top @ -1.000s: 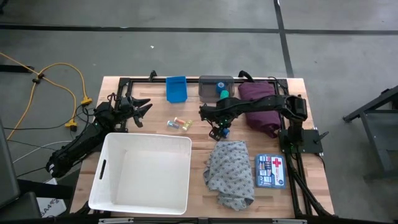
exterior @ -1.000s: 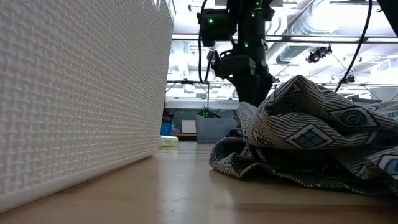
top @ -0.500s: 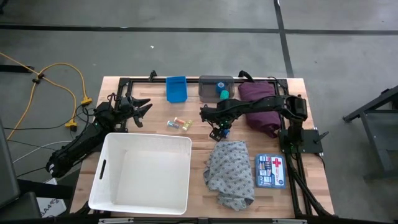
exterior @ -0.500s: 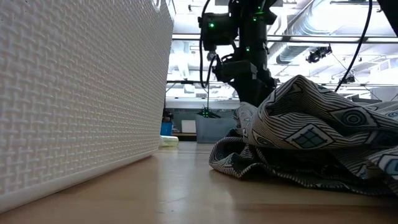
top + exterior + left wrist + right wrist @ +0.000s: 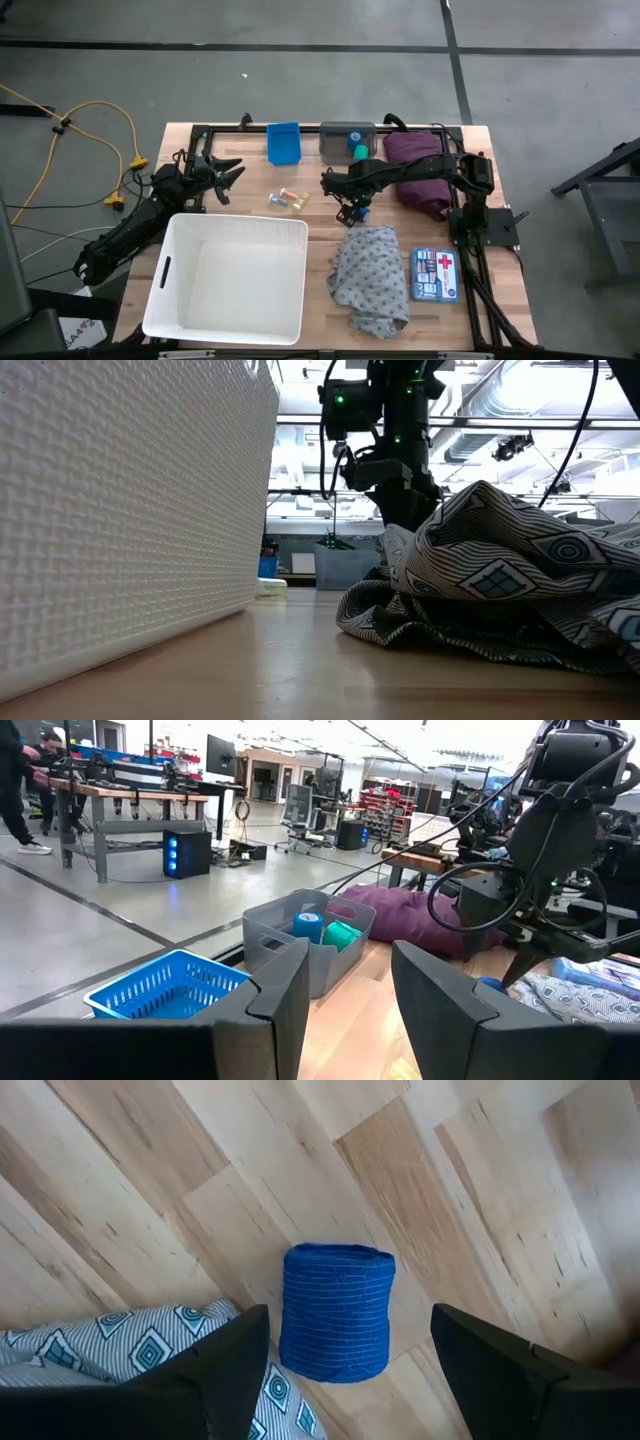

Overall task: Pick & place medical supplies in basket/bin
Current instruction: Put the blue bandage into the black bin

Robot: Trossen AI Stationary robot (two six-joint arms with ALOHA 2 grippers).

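**Blue tape roll next for pickup, basket yet to be filled**

Blue tape roll [image 5: 337,1312]: ribbed, lying on its side on the bare wood surface [image 5: 315,212], touching the edge of the grey patterned cloth [image 5: 371,275]. Right gripper [image 5: 345,1355] poised directly above, jaws spread wide to either side of the roll, gripping nothing. White basket [image 5: 160,285] holding nothing visible, so nearly all left to do: vials [image 5: 287,198], both cloths, tape in the grey bin [image 5: 336,133]. Left gripper [image 5: 222,172] waiting beside the basket's far corner, jaws slightly parted, nothing between them.
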